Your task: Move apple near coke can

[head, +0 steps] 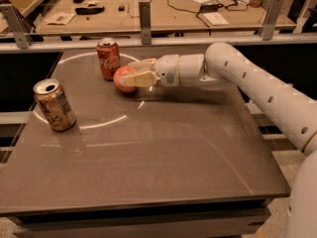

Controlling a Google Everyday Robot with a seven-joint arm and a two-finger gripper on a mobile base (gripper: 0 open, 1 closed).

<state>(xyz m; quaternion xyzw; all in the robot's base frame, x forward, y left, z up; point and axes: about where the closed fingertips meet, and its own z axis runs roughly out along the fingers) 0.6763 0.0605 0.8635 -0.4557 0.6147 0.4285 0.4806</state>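
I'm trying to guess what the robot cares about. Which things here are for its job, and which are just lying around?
For the job:
- apple, right beside the coke can
- coke can, upright at the back of the table
- claw, letting go of the apple

Just lying around:
- tan can, upright at the table's left side
- the cluttered far bench
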